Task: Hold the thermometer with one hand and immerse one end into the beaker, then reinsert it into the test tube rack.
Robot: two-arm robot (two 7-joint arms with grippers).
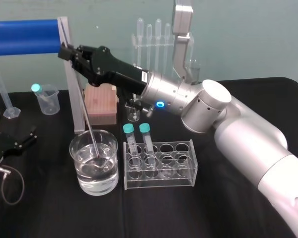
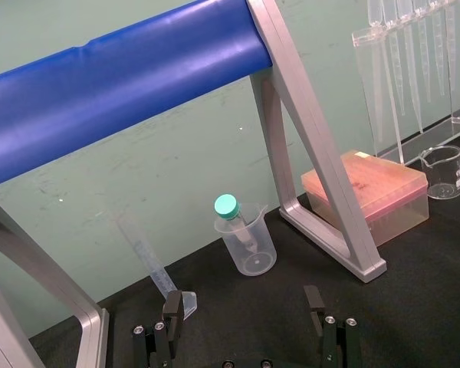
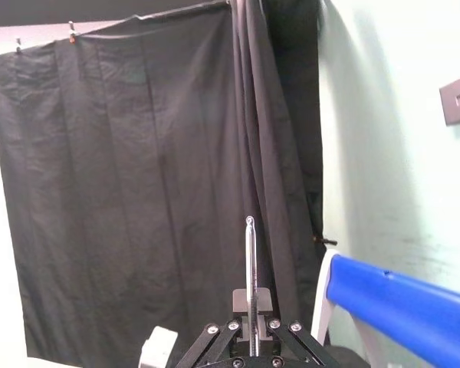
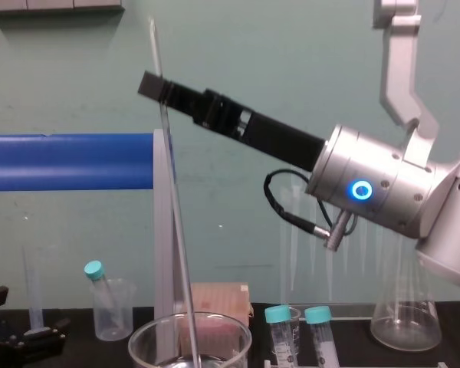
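Note:
My right gripper (image 1: 68, 52) reaches across to the left, high above the table, and is shut on the thermometer (image 1: 89, 129). This thin glass rod slants down from the fingers, and its lower end sits in the water of the large clear beaker (image 1: 75, 148). From the chest, the gripper (image 4: 155, 84) grips the thermometer (image 4: 177, 230) near its top, above the beaker's rim (image 4: 149, 331). The right wrist view has the rod (image 3: 251, 268) sticking up between the shut fingers. The clear test tube rack (image 1: 159, 181) stands just right of the beaker. My left gripper (image 2: 244, 307) is held open above the table at the far left (image 1: 20, 144).
Two teal-capped tubes (image 1: 145, 130) stand in the rack. A blue bar on a grey frame (image 1: 72, 94) runs behind the beaker. Behind are a pink box (image 1: 100, 104), a small plastic beaker (image 1: 45, 99), a pipette stand (image 1: 151, 39) and a conical flask (image 4: 406, 318).

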